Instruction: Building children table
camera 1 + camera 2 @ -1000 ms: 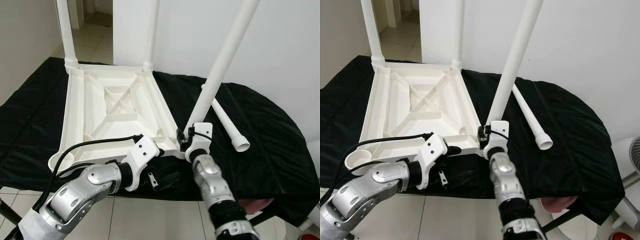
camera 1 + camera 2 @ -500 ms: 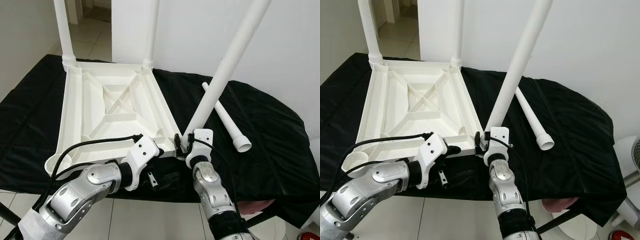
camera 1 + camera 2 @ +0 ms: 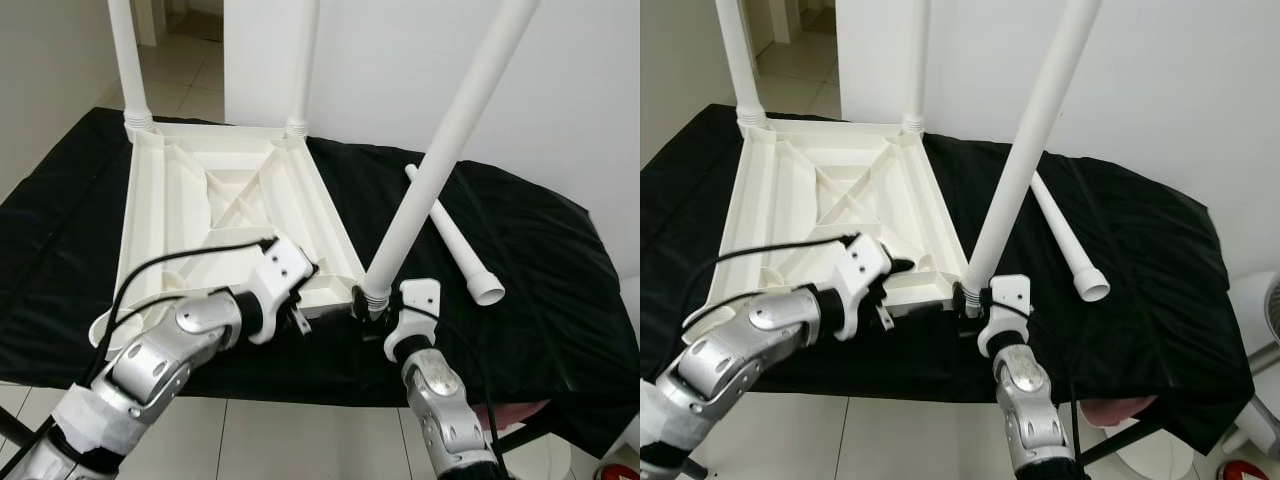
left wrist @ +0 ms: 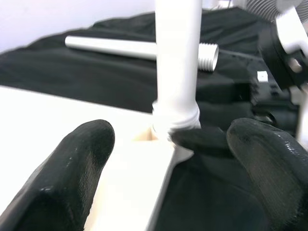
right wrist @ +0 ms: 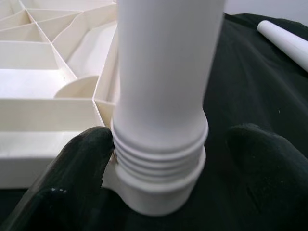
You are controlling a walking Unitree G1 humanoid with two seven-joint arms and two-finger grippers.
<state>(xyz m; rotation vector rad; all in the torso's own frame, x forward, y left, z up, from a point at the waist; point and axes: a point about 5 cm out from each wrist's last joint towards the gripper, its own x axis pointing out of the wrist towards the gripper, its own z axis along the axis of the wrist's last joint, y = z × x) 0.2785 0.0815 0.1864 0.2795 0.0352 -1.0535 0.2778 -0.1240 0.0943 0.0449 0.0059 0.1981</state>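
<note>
Inverted white tabletop (image 3: 215,215) lies on the black-covered desk (image 3: 540,260); right hand (image 5: 159,159) spread around the tilted leg (image 3: 440,160) at its corner socket, left hand (image 4: 168,144) spread beside it

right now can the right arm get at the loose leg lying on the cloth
Probably, but not yet: the right end effector is busy at the tilted leg in the corner socket. The loose leg lies just beyond it on the cloth, nothing between.

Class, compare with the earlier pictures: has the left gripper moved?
Yes. The left gripper has moved further in over the tabletop's near edge.
</note>
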